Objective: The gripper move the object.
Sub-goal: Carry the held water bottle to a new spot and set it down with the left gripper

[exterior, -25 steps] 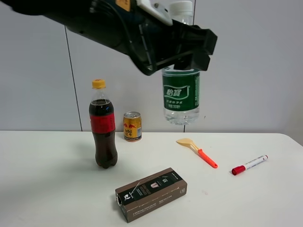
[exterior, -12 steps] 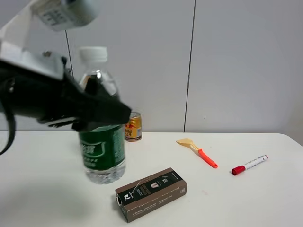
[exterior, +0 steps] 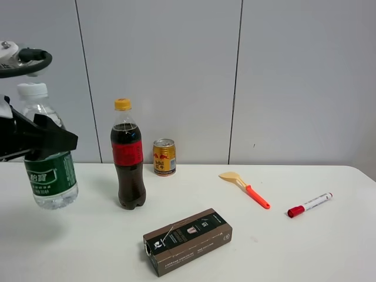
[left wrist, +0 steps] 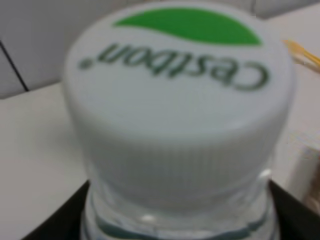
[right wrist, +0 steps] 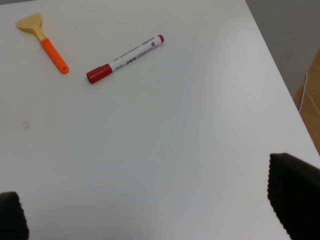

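The object, a small clear water bottle [exterior: 51, 176] with a green label and white cap, hangs upright at the far left, its base low over the white table [exterior: 305, 247]. My left gripper [exterior: 42, 141] is shut on its shoulder just under the cap. In the left wrist view the white cap [left wrist: 175, 100] with its green mark fills the picture, and black jaw edges show at both lower corners. My right gripper [right wrist: 155, 210] is open over bare table at the right end, with its dark fingertips [right wrist: 295, 195] far apart and nothing between them. The exterior view does not show the right gripper.
A cola bottle [exterior: 128, 155] with a yellow cap stands right of the held bottle, with a gold can [exterior: 164, 157] behind it. A dark carton [exterior: 188, 241] lies near the front. An orange-handled spatula [exterior: 247, 189] and a red-capped marker [exterior: 309, 205] lie to the right.
My left gripper has carried the water bottle from high above the middle down to the far left. The cola bottle, hidden half a second ago, shows again.
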`<control>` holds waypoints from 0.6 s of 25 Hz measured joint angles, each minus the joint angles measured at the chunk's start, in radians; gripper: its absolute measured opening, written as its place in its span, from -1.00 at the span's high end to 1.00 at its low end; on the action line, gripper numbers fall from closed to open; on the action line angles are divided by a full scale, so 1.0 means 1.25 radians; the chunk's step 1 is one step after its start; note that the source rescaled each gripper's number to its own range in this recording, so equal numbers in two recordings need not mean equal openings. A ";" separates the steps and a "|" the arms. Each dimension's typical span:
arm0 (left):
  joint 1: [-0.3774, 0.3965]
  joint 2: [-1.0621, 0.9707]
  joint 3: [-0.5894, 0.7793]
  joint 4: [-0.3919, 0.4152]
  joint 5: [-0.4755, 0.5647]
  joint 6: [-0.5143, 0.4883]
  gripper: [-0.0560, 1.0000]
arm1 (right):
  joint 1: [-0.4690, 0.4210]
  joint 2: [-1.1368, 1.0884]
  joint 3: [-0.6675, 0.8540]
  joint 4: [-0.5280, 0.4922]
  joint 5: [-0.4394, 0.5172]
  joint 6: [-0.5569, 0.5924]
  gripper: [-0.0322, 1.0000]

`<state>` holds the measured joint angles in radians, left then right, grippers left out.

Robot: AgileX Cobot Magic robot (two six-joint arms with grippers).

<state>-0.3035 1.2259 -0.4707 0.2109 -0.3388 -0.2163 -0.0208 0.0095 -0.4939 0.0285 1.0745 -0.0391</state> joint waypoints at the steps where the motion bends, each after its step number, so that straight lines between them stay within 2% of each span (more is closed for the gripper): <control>1: 0.018 0.027 0.000 0.000 -0.047 -0.002 0.76 | 0.000 0.000 0.000 0.000 0.000 0.000 -1.00; 5: 0.039 0.141 0.000 0.000 -0.181 -0.005 0.76 | 0.000 0.000 0.000 0.000 0.000 0.000 -1.00; 10: 0.039 0.292 -0.001 0.000 -0.226 -0.004 0.76 | 0.000 0.000 0.000 0.000 0.000 0.000 -1.00; 15: 0.039 0.384 -0.001 -0.004 -0.343 -0.004 0.76 | 0.000 0.000 0.000 0.000 0.000 0.000 -1.00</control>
<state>-0.2541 1.7054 -0.4716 0.2064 -0.7670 -0.2219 -0.0208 0.0095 -0.4939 0.0285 1.0745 -0.0391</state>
